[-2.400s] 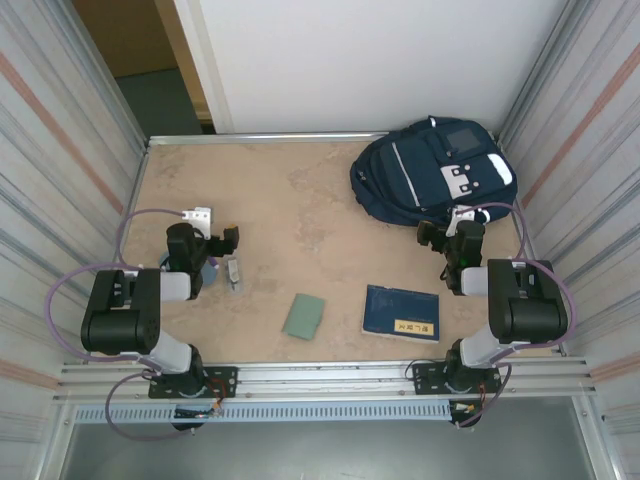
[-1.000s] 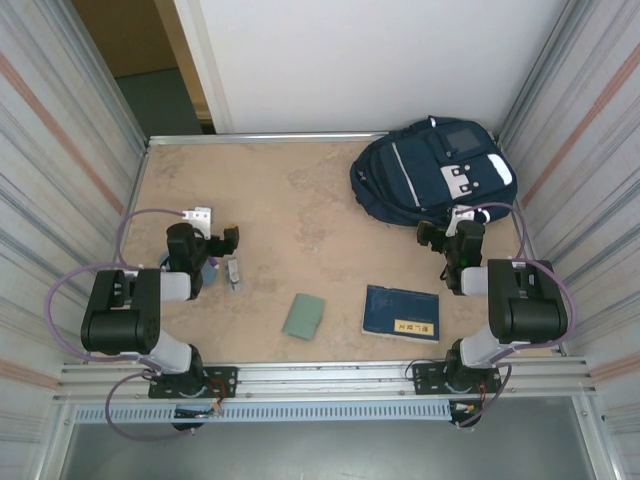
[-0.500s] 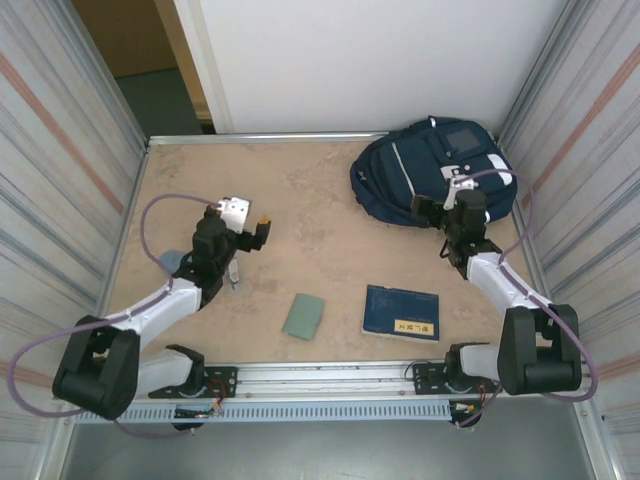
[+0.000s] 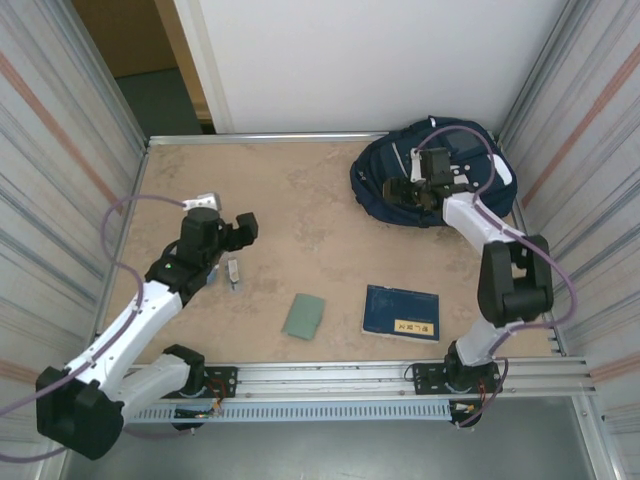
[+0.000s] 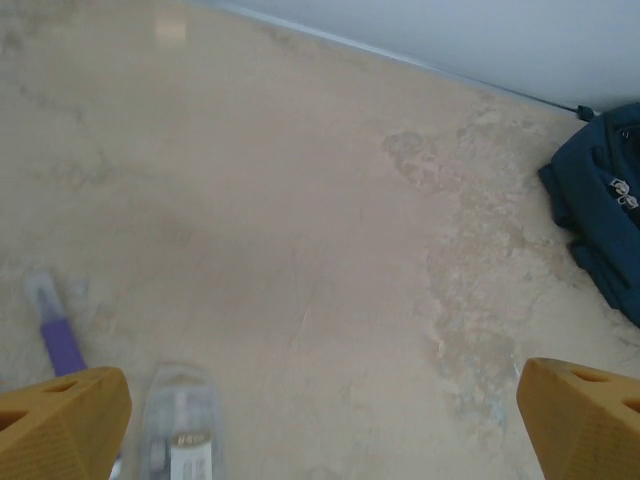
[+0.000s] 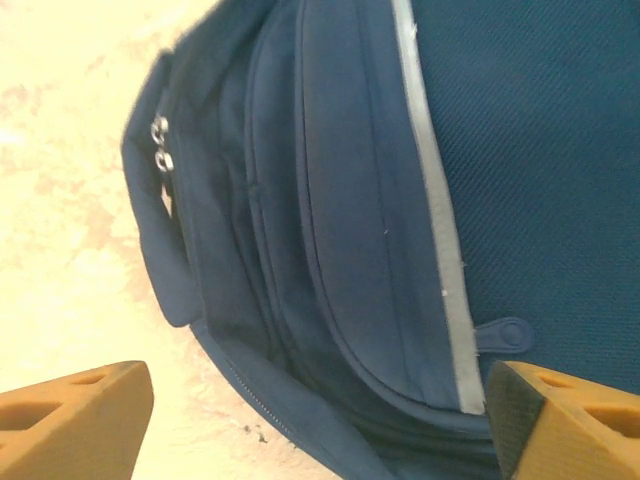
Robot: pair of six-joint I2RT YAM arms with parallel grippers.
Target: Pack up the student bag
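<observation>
The student bag (image 4: 460,165), navy with thin pale stripes, lies at the far right of the table. In the right wrist view the student bag (image 6: 380,220) has its main zip closed, with two metal pulls (image 6: 159,144) at the top left. My right gripper (image 4: 411,192) hovers over the bag's near-left edge. Its yellow fingertips (image 6: 72,418) stand wide apart, and the right gripper (image 6: 320,425) holds nothing. My left gripper (image 4: 241,229) is open above the left-hand table; the left gripper (image 5: 320,430) is empty too.
A clear blister pack (image 4: 232,272) (image 5: 181,432) and a purple pen (image 5: 56,332) lie under the left arm. A green notebook (image 4: 303,316) and a dark blue book with a yellow label (image 4: 401,313) lie near the front. Metal walls (image 4: 70,180) close in on both sides.
Both arms have unfolded from their rest pose. The right arm reached far out over the bag. The left arm stretched forward and turned its gripper over the left table.
</observation>
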